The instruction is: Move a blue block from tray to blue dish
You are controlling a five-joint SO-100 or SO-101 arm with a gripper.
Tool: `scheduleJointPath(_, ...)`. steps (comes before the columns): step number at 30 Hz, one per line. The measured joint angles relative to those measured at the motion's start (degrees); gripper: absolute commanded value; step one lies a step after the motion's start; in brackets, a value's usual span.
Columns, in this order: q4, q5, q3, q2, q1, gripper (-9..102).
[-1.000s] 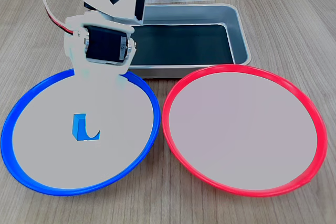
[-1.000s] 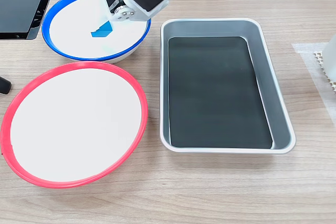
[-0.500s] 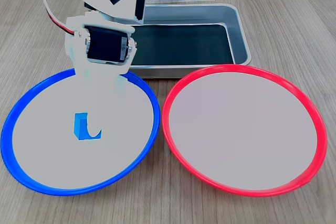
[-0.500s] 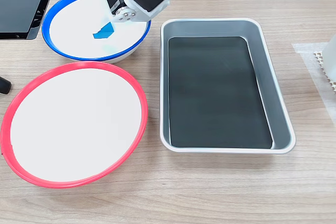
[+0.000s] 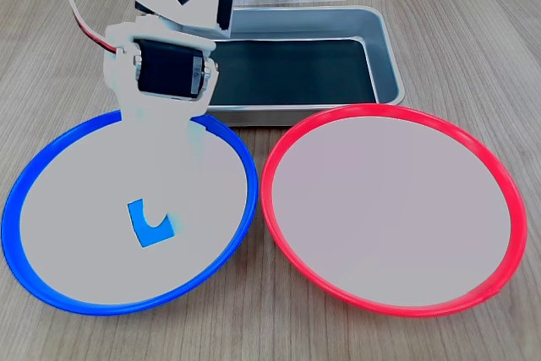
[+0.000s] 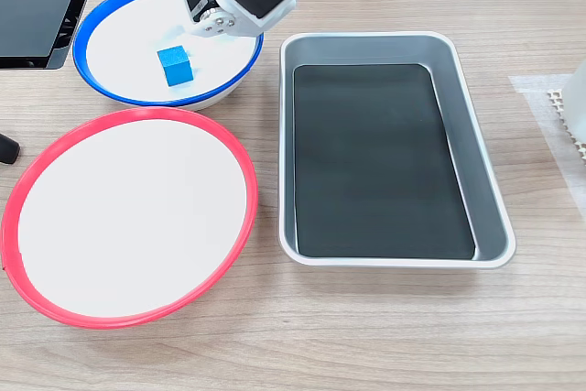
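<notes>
The blue block [image 6: 174,65] lies on the pale centre of the blue dish [image 6: 84,36], with all of its top showing and apart from the arm. In the other fixed view the blue block [image 5: 148,234] sits low in the blue dish [image 5: 250,192], and a white fingertip covers its upper right part. My white gripper [image 5: 165,196] hangs over the dish just above the block, open, with nothing in it; its pale fingers blend into the plate. The gripper [image 6: 189,36] is beside the block. The tray [image 6: 286,144] shows a bare dark bottom.
A red-rimmed plate [image 5: 267,183] lies right of the blue dish, and the tray [image 5: 387,48] stands behind both. The red plate [image 6: 245,180] sits near the tray's long side. A dark device [image 6: 37,6] is at the far left.
The blue block was held tilted above the dish; it has dropped out of the fingers and now lies flat on the dish. The arm has lifted slightly.
</notes>
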Motion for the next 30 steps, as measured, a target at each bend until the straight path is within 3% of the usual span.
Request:
scheduleJointPath(5, 0.0, 1.2, 1.3, 7.4, -0.8, 17)
scheduleJointPath(6, 0.0, 1.4, 2.5, 9.2, -0.8, 13)
scheduleJointPath(7, 0.0, 1.7, 4.9, 12.6, -0.8, 2)
scheduleJointPath(11, 0.7, 4.7, 13.2, 22.2, -1.3, 0)
scheduleJointPath(14, 0.8, 11.6, 23.8, 33.8, -2.6, 0)
scheduleJointPath(21, -3.5, 39.3, 53.0, 63.5, -5.7, 0)
scheduleJointPath(24, 2.5, 45.3, 62.2, 77.3, -7.4, 0)
scheduleJointPath(30, 15.6, 47.2, 73.0, 99.8, -7.9, 0)
